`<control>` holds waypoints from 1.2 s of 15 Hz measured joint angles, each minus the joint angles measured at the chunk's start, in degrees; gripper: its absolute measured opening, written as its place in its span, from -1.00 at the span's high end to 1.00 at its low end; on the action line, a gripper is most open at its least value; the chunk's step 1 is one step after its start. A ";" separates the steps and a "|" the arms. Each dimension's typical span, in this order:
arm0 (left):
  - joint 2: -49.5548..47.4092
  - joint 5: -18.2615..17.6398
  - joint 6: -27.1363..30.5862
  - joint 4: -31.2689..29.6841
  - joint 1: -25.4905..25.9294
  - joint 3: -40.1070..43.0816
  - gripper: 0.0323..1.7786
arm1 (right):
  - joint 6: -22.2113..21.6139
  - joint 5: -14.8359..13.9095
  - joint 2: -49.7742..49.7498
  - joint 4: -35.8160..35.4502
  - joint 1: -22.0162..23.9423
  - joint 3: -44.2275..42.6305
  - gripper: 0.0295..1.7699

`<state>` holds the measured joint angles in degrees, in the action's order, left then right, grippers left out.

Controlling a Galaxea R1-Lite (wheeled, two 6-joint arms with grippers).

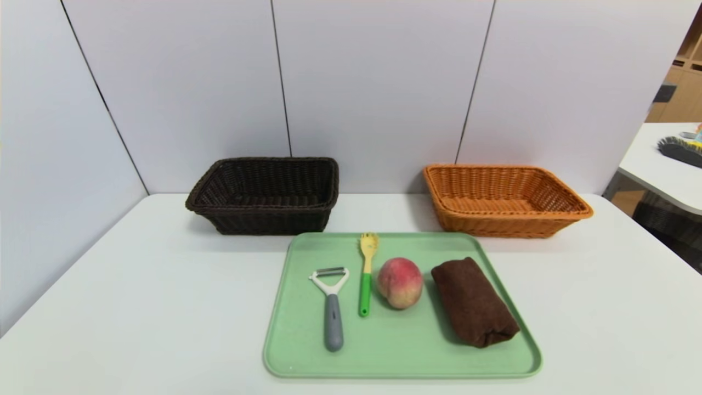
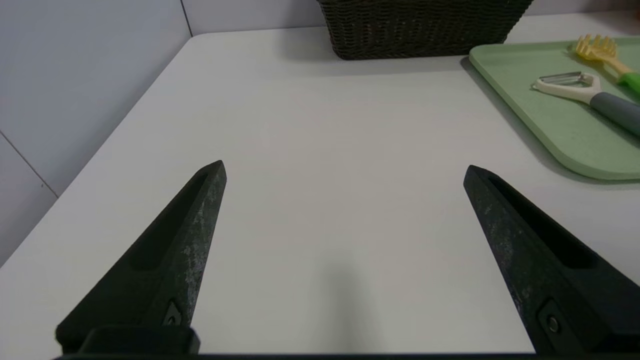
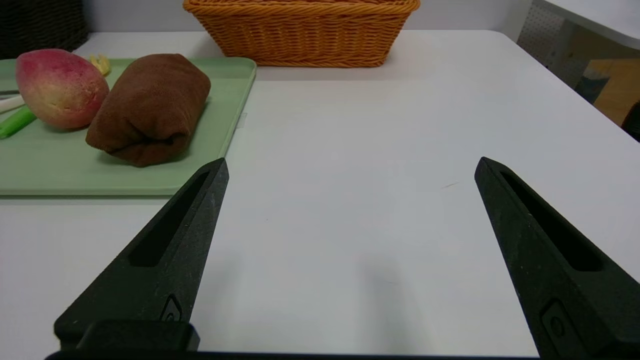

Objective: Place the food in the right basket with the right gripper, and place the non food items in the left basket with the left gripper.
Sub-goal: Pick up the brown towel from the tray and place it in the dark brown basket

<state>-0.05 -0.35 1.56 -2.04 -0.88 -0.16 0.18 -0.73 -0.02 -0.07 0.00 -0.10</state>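
Note:
On a green tray (image 1: pixel 406 356) lie a grey-handled white peeler (image 1: pixel 332 307), a yellow-and-green fork (image 1: pixel 366 274), a pink-yellow peach (image 1: pixel 400 282) and a rolled dark brown towel (image 1: pixel 474 310). Behind the tray stand the dark brown basket (image 1: pixel 266 195) on the left and the orange basket (image 1: pixel 502 200) on the right, both empty. My left gripper (image 2: pixel 345 167) hovers open over bare table left of the tray (image 2: pixel 565 125), with the peeler (image 2: pixel 585 92) and fork (image 2: pixel 602 55) off to its side. My right gripper (image 3: pixel 350 165) hovers open over bare table right of the tray, near the towel (image 3: pixel 150 107) and peach (image 3: pixel 60 87). Neither arm shows in the head view.
White wall panels close the table's back and left side. Another table with a brush (image 1: pixel 680 148) stands beyond the right edge. The orange basket (image 3: pixel 302 32) sits ahead of the right gripper, the dark basket (image 2: pixel 420 27) ahead of the left one.

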 joint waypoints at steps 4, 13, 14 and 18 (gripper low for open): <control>2.35 -1.38 1.38 8.23 0.00 -11.19 -0.90 | 1.93 4.21 1.91 6.49 0.00 -10.70 -0.92; 36.78 -3.78 4.97 10.87 -0.13 -52.24 -0.90 | 2.12 9.85 38.72 17.38 -0.52 -60.54 -0.92; 41.03 -3.91 5.02 11.74 -0.13 -56.31 -0.90 | 1.99 10.02 43.30 20.02 -1.05 -66.24 -0.92; 56.47 -3.89 5.02 19.01 -0.66 -68.58 -0.90 | 0.02 10.05 61.25 34.41 -4.27 -87.20 -0.92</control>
<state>56.42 -4.24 6.58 16.97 -1.54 -68.74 0.21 9.31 61.22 34.34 -4.27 -87.30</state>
